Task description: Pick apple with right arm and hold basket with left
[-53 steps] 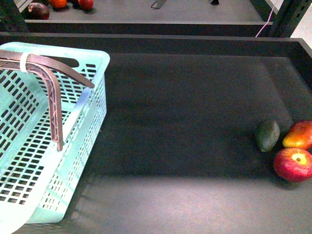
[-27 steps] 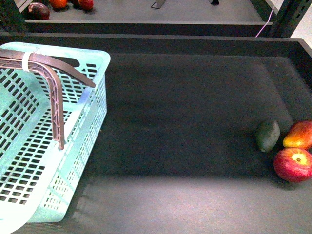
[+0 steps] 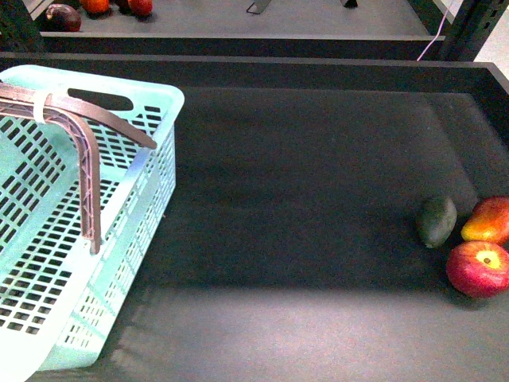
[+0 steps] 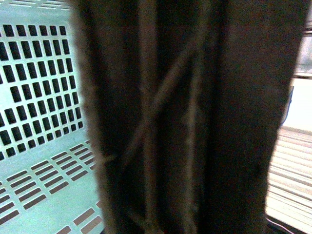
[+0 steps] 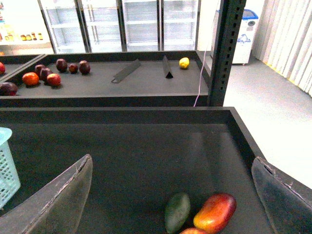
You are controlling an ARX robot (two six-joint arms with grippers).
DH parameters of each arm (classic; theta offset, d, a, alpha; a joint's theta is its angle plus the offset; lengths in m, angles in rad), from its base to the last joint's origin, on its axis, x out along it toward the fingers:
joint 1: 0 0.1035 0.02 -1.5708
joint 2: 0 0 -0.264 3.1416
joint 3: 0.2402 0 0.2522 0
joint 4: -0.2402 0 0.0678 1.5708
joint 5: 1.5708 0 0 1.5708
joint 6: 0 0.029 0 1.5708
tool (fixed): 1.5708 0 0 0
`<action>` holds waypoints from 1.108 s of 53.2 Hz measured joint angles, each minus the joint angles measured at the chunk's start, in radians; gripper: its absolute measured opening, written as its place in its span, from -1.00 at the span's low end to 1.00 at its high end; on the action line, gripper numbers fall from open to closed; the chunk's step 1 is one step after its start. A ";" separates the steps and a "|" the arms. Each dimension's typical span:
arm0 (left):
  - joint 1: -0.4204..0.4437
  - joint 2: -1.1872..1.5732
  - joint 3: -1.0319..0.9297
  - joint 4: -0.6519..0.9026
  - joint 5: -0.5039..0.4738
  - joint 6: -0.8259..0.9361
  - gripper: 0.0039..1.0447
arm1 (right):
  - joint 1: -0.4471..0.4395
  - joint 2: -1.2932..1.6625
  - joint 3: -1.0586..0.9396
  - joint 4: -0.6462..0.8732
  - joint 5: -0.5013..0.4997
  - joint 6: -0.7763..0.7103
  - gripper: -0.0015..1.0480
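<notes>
Front camera looks down on the dark tray, basket at its left end. Left wrist camera presses close on the basket's handle. Right wrist camera, facing forward, shares the tray's green fruit.

On my screens I see a black display tray, a second tray behind it, lit glass-door coolers along the back wall, a dark steel post, grey floor and pale curtains.
</notes>
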 joint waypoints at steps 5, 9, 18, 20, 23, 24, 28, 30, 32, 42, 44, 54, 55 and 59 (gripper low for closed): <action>0.000 -0.034 -0.013 -0.037 0.005 0.028 -0.72 | 0.000 0.000 0.000 0.000 0.000 0.000 0.83; 0.004 -0.082 -0.022 -0.075 0.024 0.059 -0.72 | 0.000 0.000 0.000 0.000 0.000 0.000 0.83; -0.009 -0.239 -0.027 -0.178 0.070 0.102 -0.72 | 0.000 0.000 0.000 0.000 0.000 0.000 0.83; -0.019 -0.257 -0.025 -0.195 0.075 0.108 -0.72 | 0.000 0.000 0.000 0.000 0.000 0.000 0.83; -0.044 -0.278 -0.016 -0.224 0.082 0.121 -0.72 | 0.000 0.000 0.000 0.000 0.000 0.000 0.83; -0.050 -0.281 -0.013 -0.230 0.084 0.123 -0.72 | 0.000 0.000 0.000 0.000 0.000 0.000 0.83; -0.089 -0.292 0.009 -0.267 0.090 0.134 -0.72 | 0.000 0.000 0.000 0.000 0.000 0.000 0.83; -0.112 -0.294 0.020 -0.281 0.093 0.136 -0.72 | 0.000 0.000 0.000 0.000 0.000 0.000 0.83; -0.136 -0.294 0.032 -0.292 0.095 0.140 -0.72 | 0.000 0.000 0.000 0.000 0.000 0.000 0.83; -0.262 -0.294 0.094 -0.354 0.093 0.173 -0.72 | 0.000 0.000 0.000 0.000 0.000 0.000 0.83; -0.289 -0.294 0.108 -0.360 0.092 0.178 -0.72 | 0.000 0.000 0.000 0.000 0.000 0.000 0.83; -0.432 -0.277 0.196 -0.393 0.073 0.198 -0.72 | 0.000 0.000 0.000 0.000 0.000 0.000 0.83; -0.444 -0.274 0.205 -0.399 0.071 0.200 -0.72 | 0.000 0.000 0.000 0.000 0.000 0.000 0.83; -0.496 -0.251 0.246 -0.420 0.071 0.206 -0.72 | 0.000 0.000 0.000 0.000 0.000 0.000 0.83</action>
